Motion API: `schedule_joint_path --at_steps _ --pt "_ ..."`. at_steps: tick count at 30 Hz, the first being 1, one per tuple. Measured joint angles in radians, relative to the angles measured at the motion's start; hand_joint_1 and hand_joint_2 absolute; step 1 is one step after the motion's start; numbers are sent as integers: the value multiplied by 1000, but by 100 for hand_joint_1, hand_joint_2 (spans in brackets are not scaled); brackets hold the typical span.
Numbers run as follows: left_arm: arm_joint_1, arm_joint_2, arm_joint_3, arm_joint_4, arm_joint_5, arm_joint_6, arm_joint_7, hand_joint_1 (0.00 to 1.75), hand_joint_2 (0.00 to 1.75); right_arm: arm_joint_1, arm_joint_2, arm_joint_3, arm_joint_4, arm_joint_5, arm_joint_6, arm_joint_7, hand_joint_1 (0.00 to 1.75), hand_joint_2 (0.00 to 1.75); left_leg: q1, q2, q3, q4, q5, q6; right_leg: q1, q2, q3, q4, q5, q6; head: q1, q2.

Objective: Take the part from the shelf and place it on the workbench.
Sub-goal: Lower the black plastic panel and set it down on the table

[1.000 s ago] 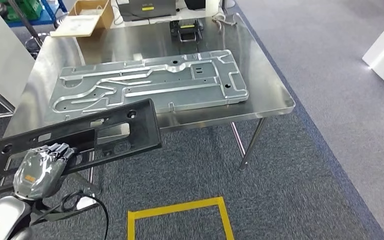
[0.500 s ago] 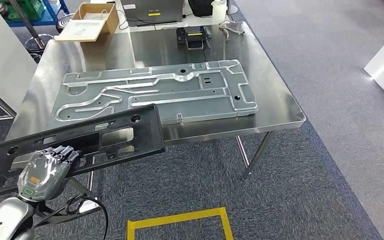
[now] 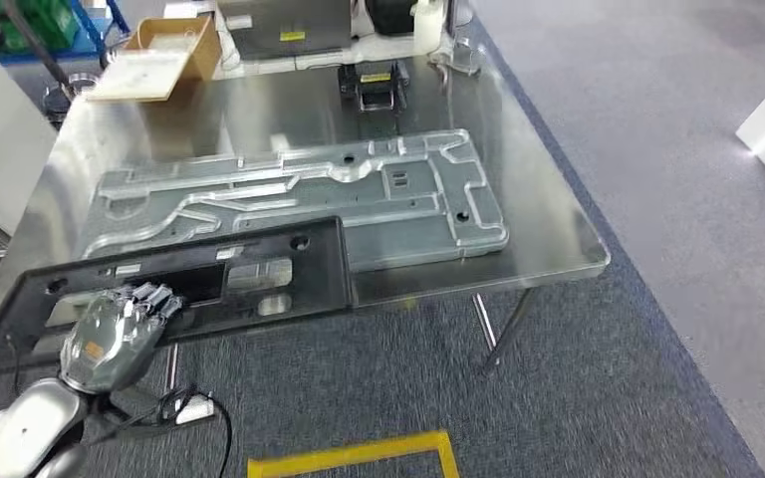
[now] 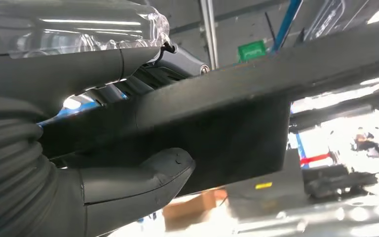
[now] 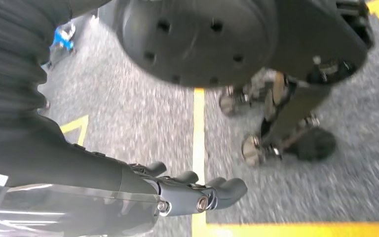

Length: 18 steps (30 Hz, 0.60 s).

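The left hand is gripping the black part along its near long edge, fingers curling over the top face and the thick thumb pressing the underside, so the part is being carried in the air at the near edge of the workbench, its far side overlapping the bench's front rim. The part is showing as a long, flat, matt black plastic frame with rectangular cut-outs and small round holes near its ends, tilting slightly up toward the right. The right hand is hanging low over grey carpet with yellow floor tape, holding nothing, its fingers apart and loosely bent. Beyond the part, a large machined metal plate is lying flat on the workbench; farther back, a cardboard box is sitting at the bench's far left corner.
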Motion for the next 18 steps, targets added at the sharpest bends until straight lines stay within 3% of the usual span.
schedule_joint_path --at_steps 3,4,5,8,10,14,16,18 --pt "-17 0 -10 5 -2 -1 1 175 175 0 -1 0 0 1 3 -1 0 175 2 0 -114 157 -68 -10 1 2 24 -1 -23 -7 0 0" --pt "-18 0 -14 7 -3 -1 1 175 175 0 -1 0 -1 1 5 -1 0 175 3 0 -141 175 -74 -11 2 4 34 -1 -33 -6 0 0" --pt "-18 0 -17 9 -3 -1 1 175 175 1 -1 0 -1 2 6 -2 0 175 3 0 -154 161 -58 -11 2 6 46 -1 -42 -5 0 0" --pt "-24 0 -22 13 -4 -1 1 175 175 4 -1 0 0 2 8 -2 0 175 0 1 -141 5 80 -1 3 7 85 -1 -74 3 0 0" --pt "-29 1 -27 15 -4 -2 1 175 175 3 0 0 1 2 9 -2 0 175 -9 3 -133 -52 119 12 3 8 96 -2 -89 14 0 0" --pt "-34 4 -35 17 -5 -2 1 175 175 1 0 0 1 2 8 -1 0 175 -8 0 -98 -77 110 40 4 5 104 37 -94 36 1 0" --pt "-40 3 -38 17 -5 -2 2 175 175 -2 -1 0 1 2 8 0 0 175 -4 0 -80 -85 103 50 3 4 50 124 -122 41 1 0" --pt "-42 3 -42 18 -5 -2 2 175 175 -3 -1 0 1 3 8 0 0 175 -5 -1 -69 -86 90 56 2 3 -38 232 -163 46 0 0"
